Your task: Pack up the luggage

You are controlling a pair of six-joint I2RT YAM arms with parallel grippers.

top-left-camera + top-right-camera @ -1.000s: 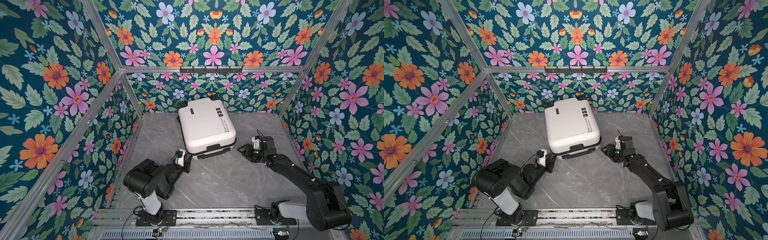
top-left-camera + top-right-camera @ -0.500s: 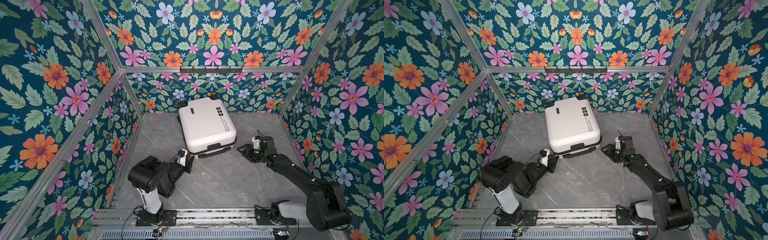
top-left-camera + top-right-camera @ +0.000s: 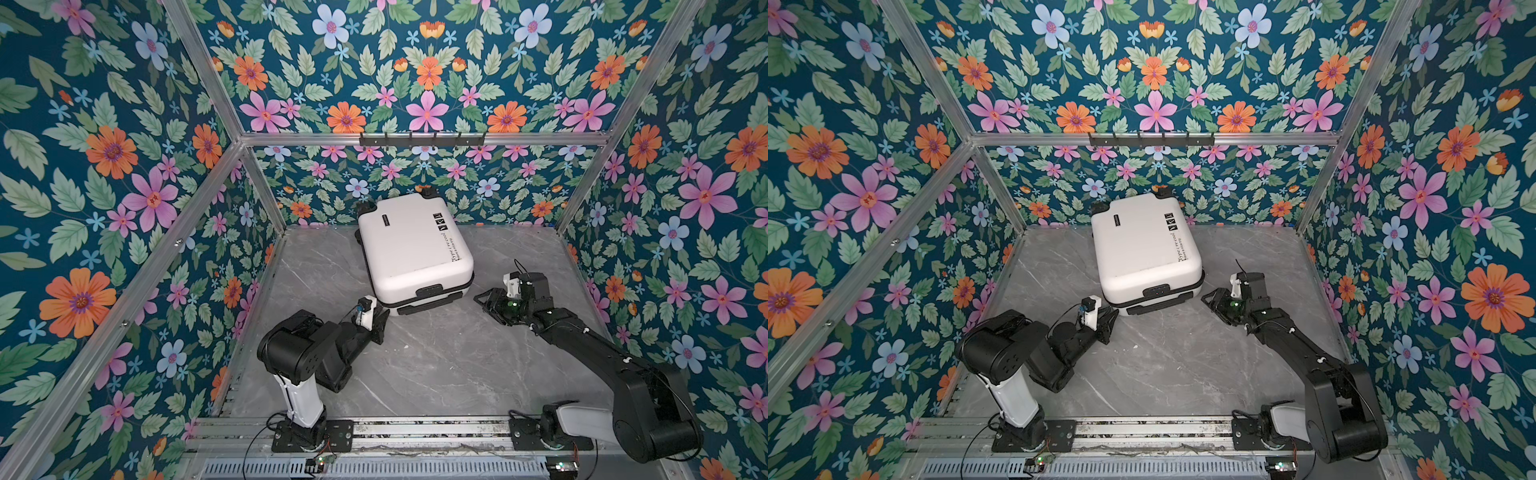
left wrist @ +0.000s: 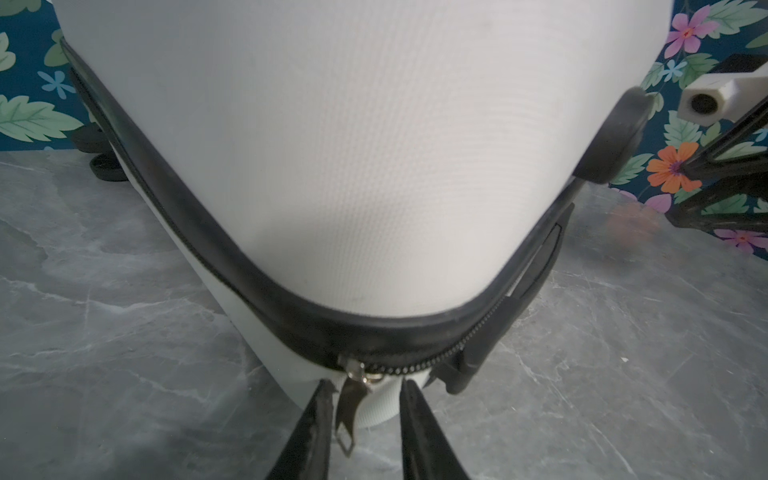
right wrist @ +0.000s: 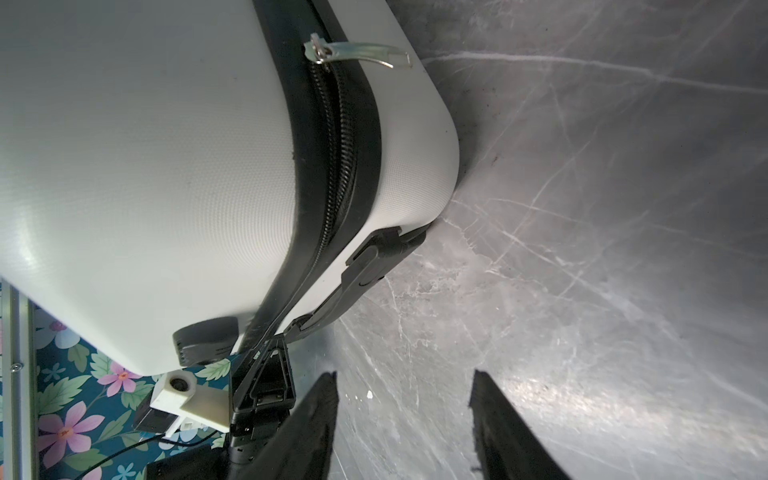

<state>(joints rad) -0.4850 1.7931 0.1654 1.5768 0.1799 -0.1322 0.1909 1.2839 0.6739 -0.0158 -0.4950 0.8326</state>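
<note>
The luggage is a white hard-shell suitcase lying closed and flat at the back middle of the grey table. Its black handle faces the front. My left gripper is at its near left corner. In the left wrist view the left gripper is open, and a zipper pull hangs between its fingers, close to one of them. My right gripper hovers open and empty over bare table off the near right corner. A second zipper pull sticks out of the suitcase's side seam.
Floral walls with aluminium posts close in the table on three sides. A black hook rail is mounted on the back wall. The arm bases sit on a metal rail along the front edge.
My left arm has reached forward to the suitcase's near left corner, and its jaws have narrowed around the zipper pull. The right arm has stayed put, and the suitcase has shifted slightly back and to the right.
</note>
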